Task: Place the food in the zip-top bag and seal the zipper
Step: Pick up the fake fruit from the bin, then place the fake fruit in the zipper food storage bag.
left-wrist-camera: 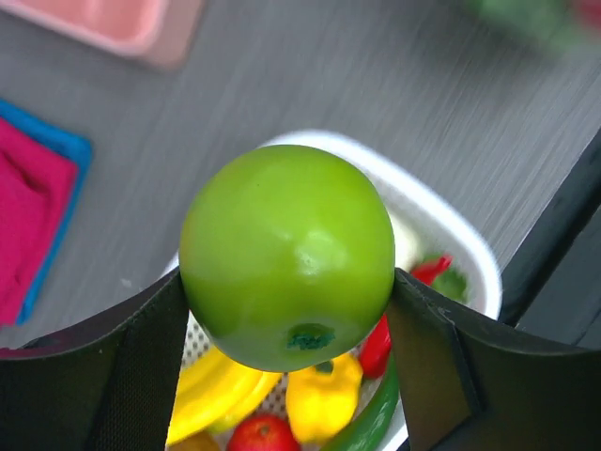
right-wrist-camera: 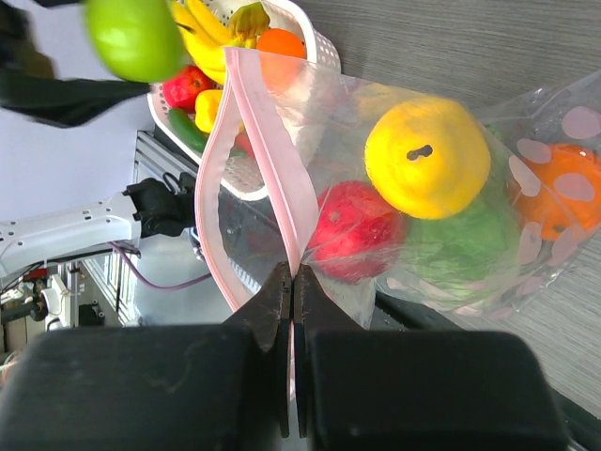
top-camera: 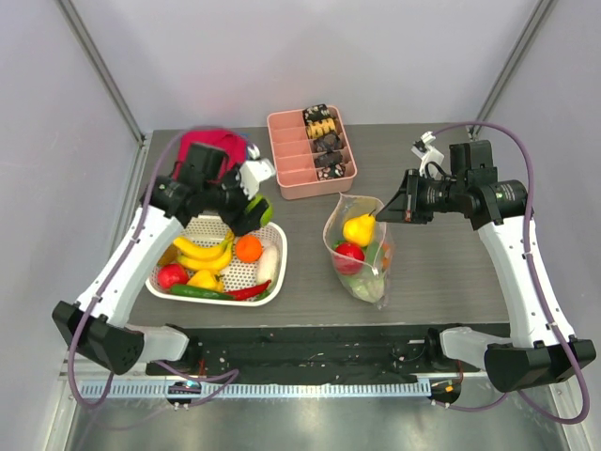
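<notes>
Grey wood-grain table point(top-camera: 441, 282) fills the middle of the top view, with pale walls around it.

At the left of that view the left pincer point(top-camera: 255, 205) hangs over a white mesh basket point(top-camera: 283, 246). Its jaws stand wide and clamp a green apple point(left-wrist-camera: 286, 256) between them. The left wrist view shows what the top one cannot: the apple touches both black fingers point(left-wrist-camera: 141, 366) and is clear of the fruit beneath. The top view barely shows the apple, just a green sliver under the wrist. In the basket lie bananas point(top-camera: 202, 252), an orange point(top-camera: 248, 248) and a yellow pepper point(top-camera: 203, 279). A red cloth point(top-camera: 221, 141) sits behind the arm, and only the wrist view shows a blue cloth point(left-wrist-camera: 56, 150) under it.

At upper centre a pink tray point(top-camera: 291, 164) holds dark snack pieces point(top-camera: 324, 141).

Right of centre the clear dotted bag point(right-wrist-camera: 563, 122) rests on the table. Inside are a yellow fruit point(right-wrist-camera: 427, 155), a red fruit point(right-wrist-camera: 352, 230) and lettuce point(right-wrist-camera: 460, 249). The right wrist view also shows an orange piece point(right-wrist-camera: 559, 193) in the bag's far corner, hard to pick out from above.

The right pincer point(right-wrist-camera: 293, 282) is closed tight on the pink zipper strip point(right-wrist-camera: 272, 160) and holds the bag's mouth up. The rest of the strip gapes open.
</notes>
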`<state>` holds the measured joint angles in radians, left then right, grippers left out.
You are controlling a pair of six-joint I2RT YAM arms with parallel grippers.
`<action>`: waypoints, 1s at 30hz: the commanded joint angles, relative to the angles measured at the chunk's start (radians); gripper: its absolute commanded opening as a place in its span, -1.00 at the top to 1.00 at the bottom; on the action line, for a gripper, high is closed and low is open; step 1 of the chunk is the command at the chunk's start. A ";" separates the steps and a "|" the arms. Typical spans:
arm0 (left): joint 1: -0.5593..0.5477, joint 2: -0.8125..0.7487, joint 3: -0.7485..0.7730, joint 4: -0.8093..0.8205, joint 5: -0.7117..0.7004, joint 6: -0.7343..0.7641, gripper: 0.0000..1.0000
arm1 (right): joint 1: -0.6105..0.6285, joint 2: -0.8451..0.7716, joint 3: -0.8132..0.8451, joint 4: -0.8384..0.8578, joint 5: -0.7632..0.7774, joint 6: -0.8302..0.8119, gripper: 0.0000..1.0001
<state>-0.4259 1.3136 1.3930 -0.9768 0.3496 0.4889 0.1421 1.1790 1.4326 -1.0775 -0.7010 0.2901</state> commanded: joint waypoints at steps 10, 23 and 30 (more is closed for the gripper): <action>-0.284 0.188 0.442 0.322 0.213 -0.582 -0.12 | 0.002 0.002 0.015 0.048 -0.018 0.021 0.98; -0.527 0.355 0.425 0.221 0.006 -0.520 -0.14 | 0.002 -0.012 0.057 -0.008 0.050 0.026 0.98; -0.533 0.440 0.448 0.196 -0.055 -0.550 -0.15 | 0.001 -0.024 0.083 -0.065 0.106 0.011 0.98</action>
<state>-0.9600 1.7027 1.8145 -0.7757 0.3523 -0.0463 0.1375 1.1805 1.4517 -1.1095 -0.6167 0.3012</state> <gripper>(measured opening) 0.755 0.024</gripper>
